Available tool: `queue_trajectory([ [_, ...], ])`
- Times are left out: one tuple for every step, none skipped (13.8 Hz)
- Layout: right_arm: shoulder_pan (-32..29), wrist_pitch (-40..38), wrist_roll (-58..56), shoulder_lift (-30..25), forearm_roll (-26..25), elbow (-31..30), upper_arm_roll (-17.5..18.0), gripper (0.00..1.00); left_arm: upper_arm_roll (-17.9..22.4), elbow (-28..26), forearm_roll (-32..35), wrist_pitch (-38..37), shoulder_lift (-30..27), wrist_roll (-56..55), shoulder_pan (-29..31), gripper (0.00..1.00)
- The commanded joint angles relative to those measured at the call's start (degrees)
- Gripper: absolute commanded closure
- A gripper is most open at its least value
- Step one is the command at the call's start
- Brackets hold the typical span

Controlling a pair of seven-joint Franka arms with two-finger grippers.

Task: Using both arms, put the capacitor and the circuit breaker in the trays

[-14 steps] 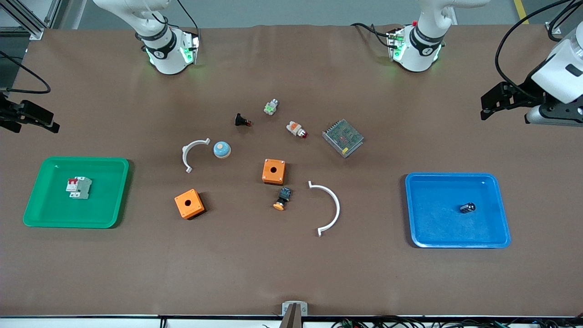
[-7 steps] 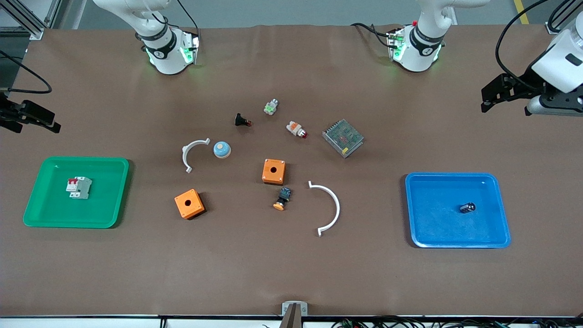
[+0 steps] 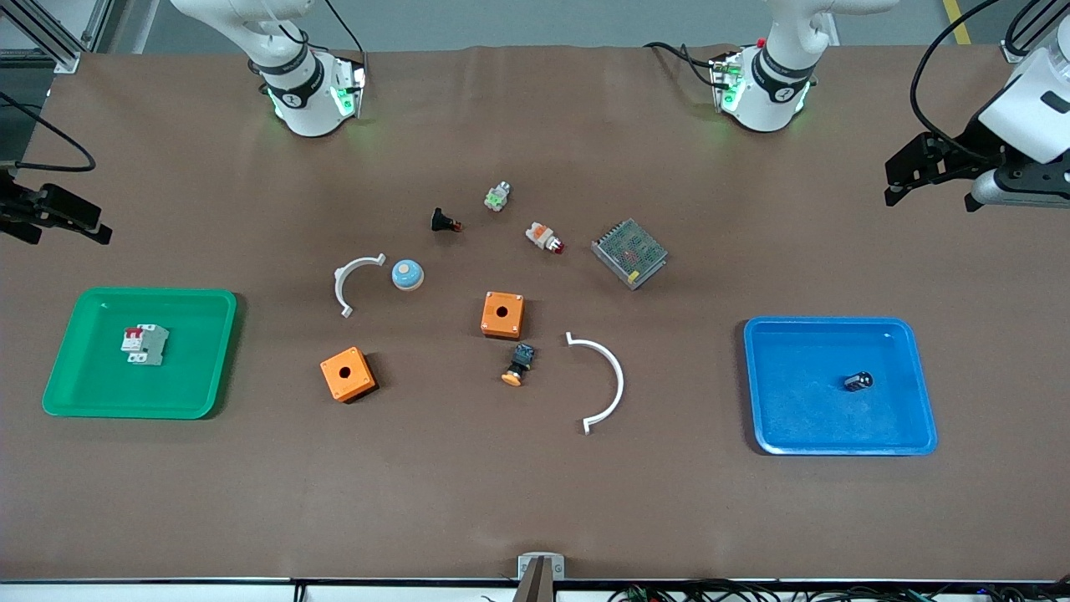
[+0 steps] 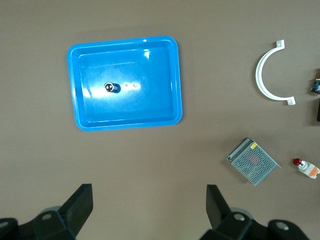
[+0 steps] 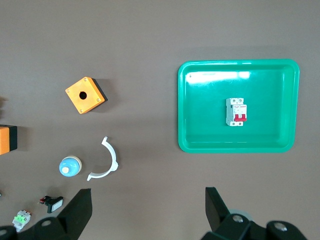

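The capacitor [image 3: 858, 381], a stubby black cylinder, lies in the blue tray [image 3: 786, 435] at the left arm's end; it also shows in the left wrist view [image 4: 110, 88]. The circuit breaker [image 3: 144, 344], white-grey with two red levers, lies in the green tray [image 3: 84, 401] at the right arm's end, and shows in the right wrist view [image 5: 236, 111]. My left gripper [image 3: 911, 171] is open and empty, high over bare table by that end's edge [image 4: 147, 200]. My right gripper [image 3: 58, 217] is open and empty, high over the table edge [image 5: 148, 200].
Mid-table lie two orange boxes [image 3: 501, 314] [image 3: 347, 374], two white arcs [image 3: 355, 280] [image 3: 603, 380], a blue dome button [image 3: 407, 274], a mesh power supply [image 3: 629, 252], a black button with orange cap [image 3: 518, 363] and small push-buttons [image 3: 445, 221] [image 3: 544, 237] [image 3: 497, 196].
My left gripper has shifted slightly at the same height. My right gripper has barely shifted. Capacitor and breaker stay in their trays.
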Motion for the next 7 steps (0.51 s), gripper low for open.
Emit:
queue_trajectory([
  [0.2,-0.4,0.1,0.2,1.0,0.8,-0.2,0.0,-0.2,2.4,0.6,-0.1,2.0,-0.6,0.0,0.0],
  [0.2,-0.4,0.1,0.2,1.0,1.1,-0.2,0.0,-0.2,2.4,0.5,-0.1,2.0,-0.6,0.0,0.0],
  [0.2,-0.4,0.1,0.2,1.0,1.1,-0.2,0.0,-0.2,2.4,0.4,-0.1,2.0,-0.6,0.0,0.0],
  [0.2,-0.4,0.1,0.2,1.0,1.1,-0.2,0.0,-0.2,2.4,0.3,-0.1,2.0,-0.6,0.0,0.0],
  [0.2,-0.4,0.1,0.2,1.0,1.1,-0.2,0.0,-0.2,2.5,0.3,-0.2,1.9,-0.6,0.0,0.0],
  [0.2,-0.4,0.1,0.2,1.0,1.1,-0.2,0.0,-0.2,2.8,0.3,-0.3,1.9,-0.5,0.0,0.0],
  [0.2,-0.4,0.1,0.2,1.0,1.1,-0.2,0.0,-0.3,2.9,0.3,-0.7,1.9,-0.5,0.1,0.0],
])
